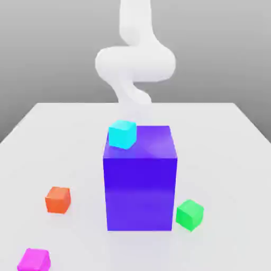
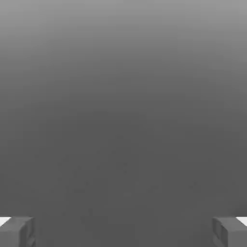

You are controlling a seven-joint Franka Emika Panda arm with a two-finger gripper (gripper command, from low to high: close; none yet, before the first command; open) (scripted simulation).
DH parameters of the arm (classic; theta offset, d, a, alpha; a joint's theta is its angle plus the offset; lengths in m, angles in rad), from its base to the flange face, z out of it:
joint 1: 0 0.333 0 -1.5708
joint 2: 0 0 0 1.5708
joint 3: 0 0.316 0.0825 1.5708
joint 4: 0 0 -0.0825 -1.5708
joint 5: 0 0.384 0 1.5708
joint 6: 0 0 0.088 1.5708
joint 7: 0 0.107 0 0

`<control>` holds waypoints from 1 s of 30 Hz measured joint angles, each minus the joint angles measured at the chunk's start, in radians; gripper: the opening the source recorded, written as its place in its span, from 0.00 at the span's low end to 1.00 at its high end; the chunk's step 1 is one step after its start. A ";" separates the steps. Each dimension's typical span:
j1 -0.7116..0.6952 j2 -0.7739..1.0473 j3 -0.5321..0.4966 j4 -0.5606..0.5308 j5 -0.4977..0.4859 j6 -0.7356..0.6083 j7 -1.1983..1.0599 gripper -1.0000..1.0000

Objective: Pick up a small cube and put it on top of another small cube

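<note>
The small cube [image 1: 34, 260] is glossy magenta and lies on the white table at the near edge, on the exterior view's left. Another small cube [image 1: 189, 214], bright green, rests on the table beside the lower right corner of the big blue-violet block [image 1: 140, 180]. The white arm [image 1: 135, 61] rises behind the block, far from both cubes. In the hand view my gripper [image 2: 123, 232] is open: its two grey fingertips [image 2: 17, 231] stand wide apart with nothing between them, over a plain grey background.
An orange cube [image 1: 58, 199] lies on the table [image 1: 222, 132] left of the block. A cyan cube [image 1: 122, 133] shows at the block's upper back-left corner, seemingly resting on it. The tall block stands between the arm and the near cubes.
</note>
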 joint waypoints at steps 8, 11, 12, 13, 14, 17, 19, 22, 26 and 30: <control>-0.199 0.284 0.105 0.016 -0.126 0.059 0.369 0.50; -0.254 0.390 0.126 0.023 -0.176 0.080 0.506 0.50; -0.270 0.425 0.130 0.025 -0.192 0.087 0.552 0.50; -0.284 0.460 0.133 0.027 -0.207 0.094 0.596 0.50; -0.298 0.494 0.134 0.029 -0.220 0.101 0.640 0.50; -0.329 0.597 0.127 0.034 -0.255 0.124 0.767 0.50; -0.354 0.664 0.119 0.038 -0.268 0.140 0.845 0.50; -0.384 0.762 0.106 0.042 -0.273 0.169 0.952 0.50; -0.398 0.884 0.083 0.044 -0.244 0.214 1.069 0.50; -0.420 0.997 0.067 0.045 -0.171 0.264 1.157 0.50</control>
